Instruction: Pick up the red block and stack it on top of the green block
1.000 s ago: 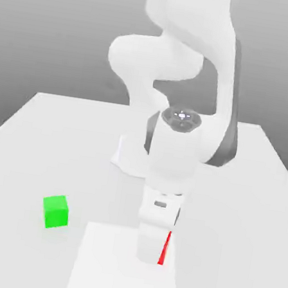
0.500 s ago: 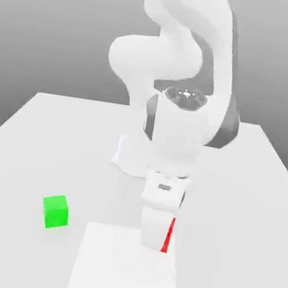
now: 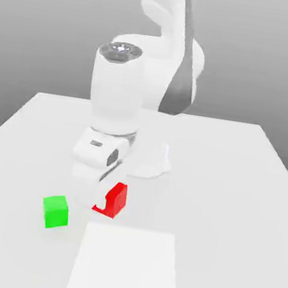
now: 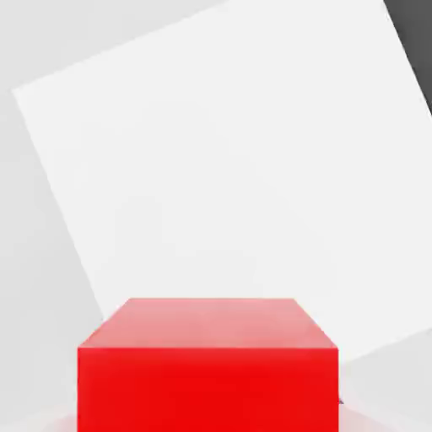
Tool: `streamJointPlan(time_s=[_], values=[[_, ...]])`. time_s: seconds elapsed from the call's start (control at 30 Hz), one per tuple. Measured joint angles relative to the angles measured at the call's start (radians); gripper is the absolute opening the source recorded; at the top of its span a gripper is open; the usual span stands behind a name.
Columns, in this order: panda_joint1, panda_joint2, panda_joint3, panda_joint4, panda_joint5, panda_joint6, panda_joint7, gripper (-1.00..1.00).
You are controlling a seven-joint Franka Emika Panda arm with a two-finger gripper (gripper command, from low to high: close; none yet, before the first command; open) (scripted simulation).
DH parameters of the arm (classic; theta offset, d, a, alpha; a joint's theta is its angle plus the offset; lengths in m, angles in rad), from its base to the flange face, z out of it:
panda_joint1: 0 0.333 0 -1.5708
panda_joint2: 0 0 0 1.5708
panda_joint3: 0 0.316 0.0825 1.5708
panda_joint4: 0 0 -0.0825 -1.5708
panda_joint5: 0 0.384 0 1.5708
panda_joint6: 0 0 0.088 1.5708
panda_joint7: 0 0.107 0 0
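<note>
Pincer closed on the red block, apparently light, stiff; opposite side faces suit gripping. Green block beside the pincer.

- A red block sits large and near the camera, its paler top face and bright front face both visible.
- Beyond it lies a plain white square, turned at an angle.
- Light grey counter borders the square.
- One corner is dark grey.
</note>
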State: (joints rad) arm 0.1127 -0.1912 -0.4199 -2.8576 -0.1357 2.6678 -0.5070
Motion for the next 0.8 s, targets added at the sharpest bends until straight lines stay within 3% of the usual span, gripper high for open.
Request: streamJointPlan(time_s=[0.23,0.8], values=[[-0.178,-0.058,-0.102,-0.033,-0.114,-0.016,-0.026,-1.00],[-0.009,0.106,-0.193,-0.008,0.219,0.088,-0.265,-1.00]])
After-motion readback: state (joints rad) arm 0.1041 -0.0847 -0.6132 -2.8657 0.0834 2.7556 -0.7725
